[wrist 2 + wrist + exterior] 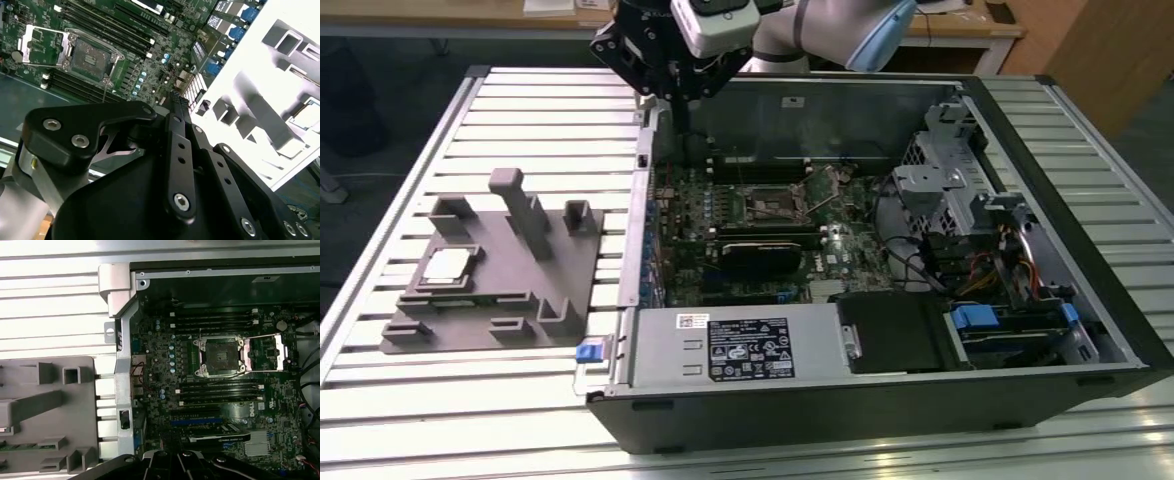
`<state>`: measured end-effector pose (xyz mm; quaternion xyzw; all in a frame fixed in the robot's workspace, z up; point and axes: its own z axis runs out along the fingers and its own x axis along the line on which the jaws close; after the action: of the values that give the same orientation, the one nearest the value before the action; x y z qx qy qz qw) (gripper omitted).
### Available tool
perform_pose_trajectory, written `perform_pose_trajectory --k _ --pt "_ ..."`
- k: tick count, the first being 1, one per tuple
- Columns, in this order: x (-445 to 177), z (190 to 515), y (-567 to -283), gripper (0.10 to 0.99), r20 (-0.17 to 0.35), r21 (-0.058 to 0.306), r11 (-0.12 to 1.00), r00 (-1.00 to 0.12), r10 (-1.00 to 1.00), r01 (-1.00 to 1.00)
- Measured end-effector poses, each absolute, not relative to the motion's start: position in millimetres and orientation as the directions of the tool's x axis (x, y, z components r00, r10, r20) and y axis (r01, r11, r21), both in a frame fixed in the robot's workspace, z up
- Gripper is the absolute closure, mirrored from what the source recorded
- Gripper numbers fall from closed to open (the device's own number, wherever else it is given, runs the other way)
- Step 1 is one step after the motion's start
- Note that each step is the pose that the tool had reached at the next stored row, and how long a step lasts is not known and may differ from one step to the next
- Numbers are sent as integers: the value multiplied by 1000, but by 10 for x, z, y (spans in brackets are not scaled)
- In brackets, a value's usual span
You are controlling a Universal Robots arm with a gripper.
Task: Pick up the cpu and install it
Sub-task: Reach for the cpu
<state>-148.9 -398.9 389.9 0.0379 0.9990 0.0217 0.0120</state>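
Cpu, a small flat square chip with a pale silver-grey metal top, lies on the grey plastic tray. It sits at eight o'clock from the black gripper, which I read as pinched narrow and empty.

Silver ribbed aluminium-slat work table spans the scene, strongly lit; its surface glares white in the first wrist view. Dark grey floor at the exterior view's left. Light wooden desk behind the table, brown wooden panel beside the desk.
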Motion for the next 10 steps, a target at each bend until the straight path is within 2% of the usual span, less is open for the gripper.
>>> perform_pose_trajectory --k 10 --pt "-1577 3892 -3989 980 -22 44 996 -997 76 75"
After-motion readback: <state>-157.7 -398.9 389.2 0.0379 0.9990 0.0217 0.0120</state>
